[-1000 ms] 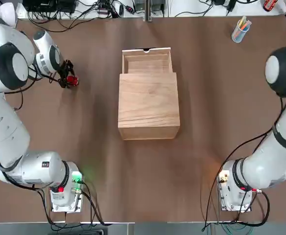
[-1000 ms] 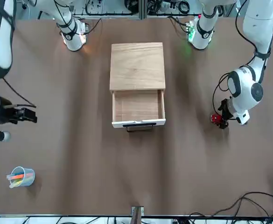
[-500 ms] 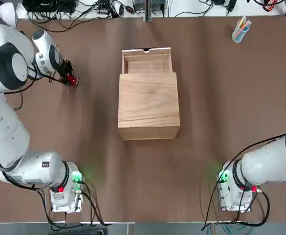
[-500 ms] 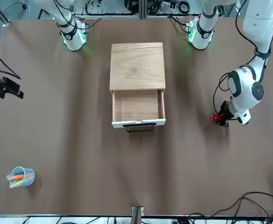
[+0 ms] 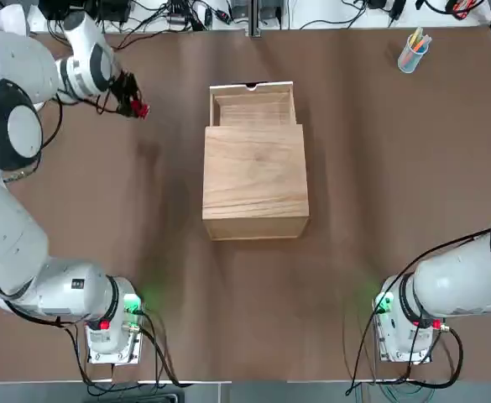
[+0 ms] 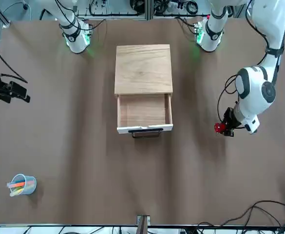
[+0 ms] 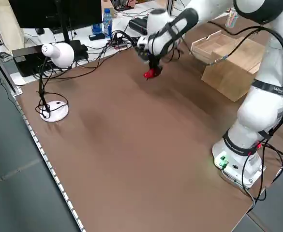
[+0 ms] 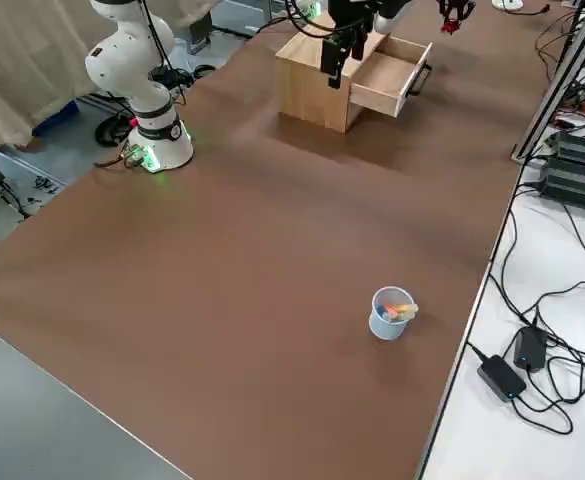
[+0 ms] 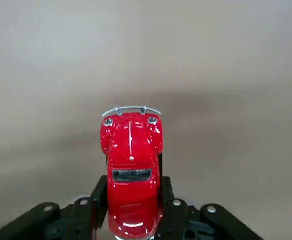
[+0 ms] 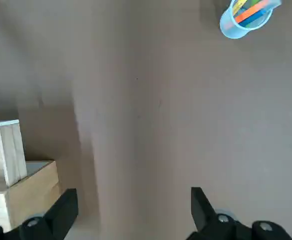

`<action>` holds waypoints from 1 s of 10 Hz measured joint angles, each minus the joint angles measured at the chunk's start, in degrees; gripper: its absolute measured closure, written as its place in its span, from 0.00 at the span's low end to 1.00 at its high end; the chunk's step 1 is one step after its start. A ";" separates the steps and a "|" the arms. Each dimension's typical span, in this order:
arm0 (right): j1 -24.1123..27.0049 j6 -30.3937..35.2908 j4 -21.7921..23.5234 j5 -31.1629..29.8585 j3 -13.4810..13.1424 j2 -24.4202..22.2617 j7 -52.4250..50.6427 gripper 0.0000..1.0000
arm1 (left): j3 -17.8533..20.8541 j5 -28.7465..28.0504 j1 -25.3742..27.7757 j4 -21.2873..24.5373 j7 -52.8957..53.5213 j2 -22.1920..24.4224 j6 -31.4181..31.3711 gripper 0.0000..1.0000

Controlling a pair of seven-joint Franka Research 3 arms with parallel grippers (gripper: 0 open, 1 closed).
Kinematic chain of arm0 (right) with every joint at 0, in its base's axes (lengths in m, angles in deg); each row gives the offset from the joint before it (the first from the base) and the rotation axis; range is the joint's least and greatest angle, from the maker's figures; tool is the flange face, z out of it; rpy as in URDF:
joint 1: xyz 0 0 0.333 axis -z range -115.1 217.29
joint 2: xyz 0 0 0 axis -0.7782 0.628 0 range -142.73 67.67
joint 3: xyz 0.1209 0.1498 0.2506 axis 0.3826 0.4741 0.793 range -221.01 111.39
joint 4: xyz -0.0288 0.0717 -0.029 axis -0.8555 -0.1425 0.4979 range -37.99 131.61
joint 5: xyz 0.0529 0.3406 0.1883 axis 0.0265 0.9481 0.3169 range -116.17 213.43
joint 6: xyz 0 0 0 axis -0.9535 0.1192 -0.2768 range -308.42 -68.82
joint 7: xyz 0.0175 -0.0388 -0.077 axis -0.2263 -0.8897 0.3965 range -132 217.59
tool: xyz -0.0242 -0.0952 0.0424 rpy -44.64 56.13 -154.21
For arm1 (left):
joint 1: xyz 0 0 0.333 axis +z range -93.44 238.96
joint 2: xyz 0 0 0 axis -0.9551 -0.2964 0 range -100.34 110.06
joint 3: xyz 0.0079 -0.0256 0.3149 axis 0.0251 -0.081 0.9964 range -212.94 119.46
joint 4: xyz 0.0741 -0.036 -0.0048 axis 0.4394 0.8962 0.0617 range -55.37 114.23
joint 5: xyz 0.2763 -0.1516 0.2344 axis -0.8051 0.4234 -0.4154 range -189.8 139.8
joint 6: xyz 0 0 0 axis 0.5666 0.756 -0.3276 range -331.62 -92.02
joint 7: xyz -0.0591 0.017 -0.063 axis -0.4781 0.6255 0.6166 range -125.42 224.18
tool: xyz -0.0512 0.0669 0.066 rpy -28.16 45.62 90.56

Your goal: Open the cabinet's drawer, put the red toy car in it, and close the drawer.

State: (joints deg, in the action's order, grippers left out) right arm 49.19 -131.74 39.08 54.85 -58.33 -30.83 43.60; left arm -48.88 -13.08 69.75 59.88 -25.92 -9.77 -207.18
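The brown table [image 5: 354,168] is carrying the cabinet [image 5: 255,180], a light wood box sitting near the middle. The drawer [image 6: 144,113] is standing pulled out on the side away from the arm bases, its tray showing bare wood inside and a dark handle at its front.

The left gripper [image 6: 223,126] is hanging above the table surface, well apart from the cabinet on the robot's left, level with the open drawer. Its fingers are clamping the red toy car [image 9: 131,170] by the sides; the car's nose with headlights and bumper is projecting beyond the fingertips in the wrist view. The car is clear of the tabletop, with its shadow falling below it.

The right gripper [image 6: 16,91] is hovering over the table far out on the robot's right side, with its jaws spread wide and nothing between them.

A blue cup [image 8: 391,313] of coloured pens is standing near the far right corner of the table.
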 joint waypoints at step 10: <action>-7.90 -7.52 0.24 5.19 0.66 9.13 3.90 0.00 | -27.51 -15.39 -4.68 -18.38 -43.56 -0.49 15.86 0.56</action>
State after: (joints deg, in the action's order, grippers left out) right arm 41.29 -139.26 39.32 60.04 -57.67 -21.71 47.51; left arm -76.40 -28.47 65.07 41.50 -69.48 -10.26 -191.33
